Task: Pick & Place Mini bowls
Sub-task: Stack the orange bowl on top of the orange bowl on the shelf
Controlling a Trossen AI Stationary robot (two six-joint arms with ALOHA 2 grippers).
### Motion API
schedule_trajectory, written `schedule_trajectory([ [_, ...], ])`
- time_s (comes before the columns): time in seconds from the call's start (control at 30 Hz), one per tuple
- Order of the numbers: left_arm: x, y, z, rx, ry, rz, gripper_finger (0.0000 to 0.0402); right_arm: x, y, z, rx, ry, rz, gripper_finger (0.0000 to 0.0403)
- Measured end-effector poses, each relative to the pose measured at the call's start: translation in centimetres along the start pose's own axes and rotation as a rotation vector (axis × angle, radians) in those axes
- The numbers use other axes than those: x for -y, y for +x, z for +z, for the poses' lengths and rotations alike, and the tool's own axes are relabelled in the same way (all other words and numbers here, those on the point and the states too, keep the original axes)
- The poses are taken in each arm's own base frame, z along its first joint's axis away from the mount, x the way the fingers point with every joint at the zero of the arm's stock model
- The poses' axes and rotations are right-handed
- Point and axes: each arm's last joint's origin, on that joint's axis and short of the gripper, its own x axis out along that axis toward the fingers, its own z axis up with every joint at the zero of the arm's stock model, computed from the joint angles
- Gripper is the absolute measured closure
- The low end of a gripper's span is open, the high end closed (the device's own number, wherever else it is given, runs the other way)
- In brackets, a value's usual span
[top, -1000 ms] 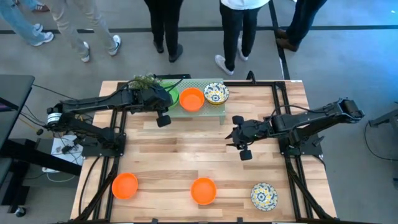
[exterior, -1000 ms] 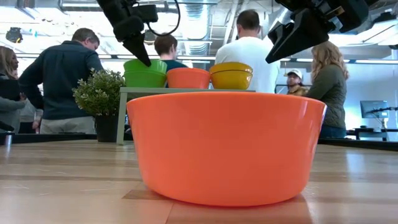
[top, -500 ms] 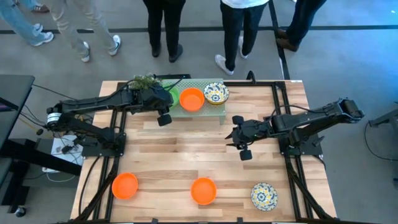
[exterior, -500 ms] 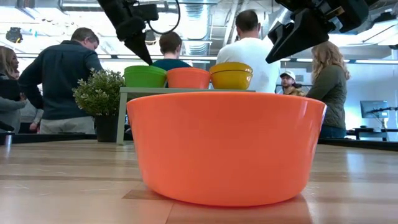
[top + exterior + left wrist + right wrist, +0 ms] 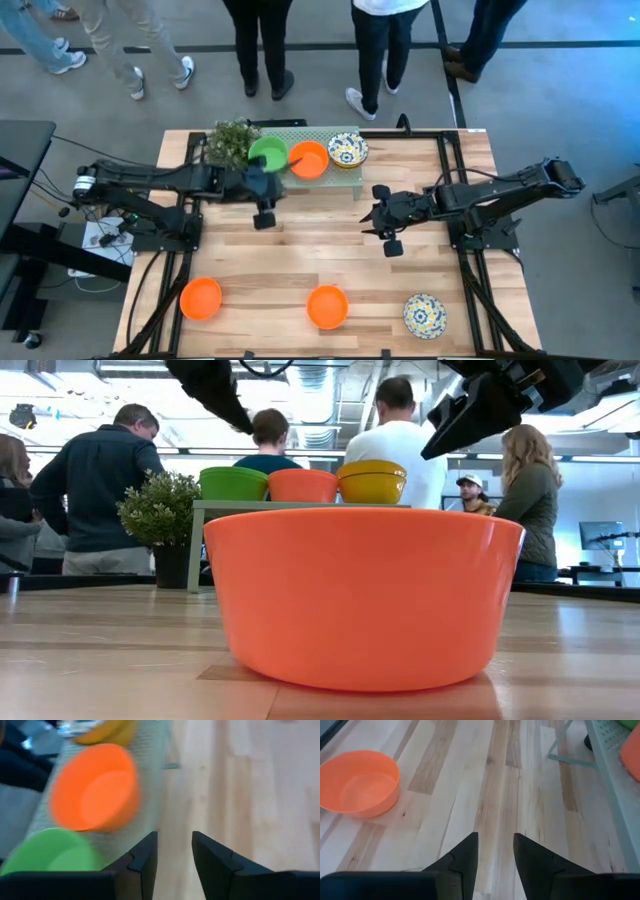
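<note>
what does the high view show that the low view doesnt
Only the high view shows the orange bowl near the table's left front corner, the patterned bowl near the right front corner, and both arms whole, with the left gripper at the stand's front edge and the right gripper over bare wood. Only the low view shows the room behind the table at eye level. Both show the front centre orange bowl, the stand carrying three bowls, and the plant.

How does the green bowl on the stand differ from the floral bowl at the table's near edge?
The green bowl is plain bright green; the floral bowl is white with a blue-and-yellow pattern. The green bowl sits up on the pale stand beside the plant; the floral bowl rests on the tabletop. Both are small, round, upright and ungripped.
</note>
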Motion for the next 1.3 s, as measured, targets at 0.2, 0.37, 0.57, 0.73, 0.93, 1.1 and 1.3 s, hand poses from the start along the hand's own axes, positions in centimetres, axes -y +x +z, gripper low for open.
schedule_trajectory([
  [0.2,3.9,0.7,-1.2,0.044,0.035,-0.089,0.0280,0.0,0.7,0.9,0.090,0.010,-0.010,0.0284],
  [0.37,7.0,1.3,-2.3,0.159,0.060,-0.155,0.0284,0.0,1.0,0.9,0.090,0.018,-0.009,0.0284],
  [0.57,9.7,1.9,-3.9,0.279,0.061,-0.218,0.0285,-0.4,2.3,1.0,0.100,0.051,0.028,0.0284],
  [0.73,10.6,2.4,-5.2,0.315,0.001,-0.245,0.0286,-0.7,4.1,1.2,0.084,0.082,0.064,0.0284],
  [0.93,10.8,3.1,-6.5,0.281,-0.025,-0.248,0.0286,-2.0,6.6,2.4,0.040,0.161,0.154,0.0284],
  [1.1,10.8,3.1,-6.6,0.282,-0.026,-0.248,0.0286,-4.2,8.9,3.0,-0.012,0.258,0.210,0.0284],
  [1.3,10.8,3.1,-6.4,0.301,-0.034,-0.250,0.0289,-7.1,10.5,3.6,-0.065,0.316,0.286,0.0284],
])
